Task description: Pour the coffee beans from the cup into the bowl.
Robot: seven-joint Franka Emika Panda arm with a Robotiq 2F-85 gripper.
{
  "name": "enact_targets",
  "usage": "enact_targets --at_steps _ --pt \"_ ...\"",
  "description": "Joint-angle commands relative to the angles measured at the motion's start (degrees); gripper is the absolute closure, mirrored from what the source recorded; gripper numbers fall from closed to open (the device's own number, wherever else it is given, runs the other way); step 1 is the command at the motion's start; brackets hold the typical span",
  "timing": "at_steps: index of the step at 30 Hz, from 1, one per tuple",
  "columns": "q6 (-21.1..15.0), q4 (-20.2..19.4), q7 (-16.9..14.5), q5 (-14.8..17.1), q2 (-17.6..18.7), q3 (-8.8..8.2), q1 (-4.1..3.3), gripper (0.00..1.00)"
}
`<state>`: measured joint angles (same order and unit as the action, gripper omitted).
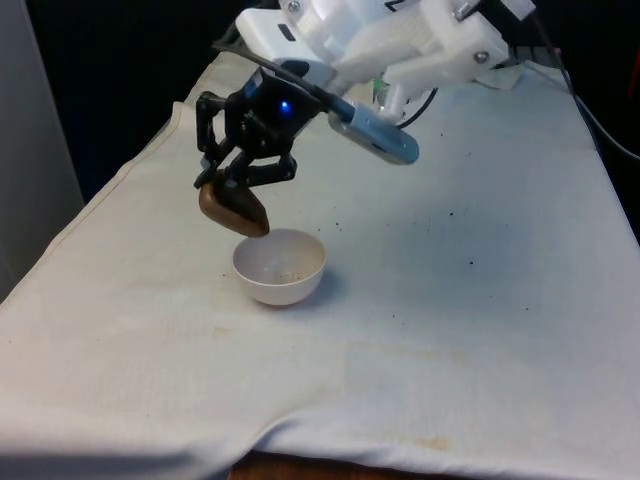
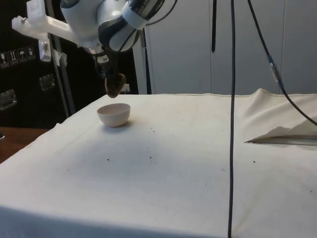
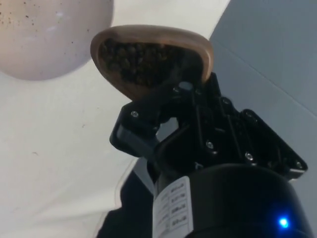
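Observation:
A brown wooden cup (image 1: 233,208) hangs tilted in the air, its mouth angled down toward a white bowl (image 1: 280,266) standing on the cloth. My gripper (image 1: 232,186) is shut on the cup's rim. The cup sits just above the bowl's rim on the front view's left. From the side, the cup (image 2: 115,85) hovers over the bowl (image 2: 114,114). The wrist view looks into the cup (image 3: 151,59), where dark coffee beans (image 3: 133,62) fill it. The bowl (image 3: 49,37) there holds only a few dark specks.
Small dark crumbs (image 1: 455,213) lie scattered on the white cloth (image 1: 480,330). A black cable (image 2: 232,119) hangs down across the side view. The cloth folds up at the side view's right (image 2: 282,136).

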<state>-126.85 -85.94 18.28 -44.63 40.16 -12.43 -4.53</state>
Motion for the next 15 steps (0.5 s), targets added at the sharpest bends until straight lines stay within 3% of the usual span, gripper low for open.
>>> enact_targets --at_steps 1,8,9,10,15 --pt "0.6 0.4 0.7 -0.9 0.4 -0.29 -0.52 1.0" --pt "2.8 0.7 3.8 -5.0 1.0 0.52 -1.09 1.0" --pt "2.5 0.4 3.7 -4.8 0.7 0.86 -0.69 1.0" --pt "3.2 0.7 4.2 -5.5 1.0 0.57 -1.15 1.0" --pt "5.1 0.7 5.9 -8.4 0.9 1.26 -1.32 1.0"
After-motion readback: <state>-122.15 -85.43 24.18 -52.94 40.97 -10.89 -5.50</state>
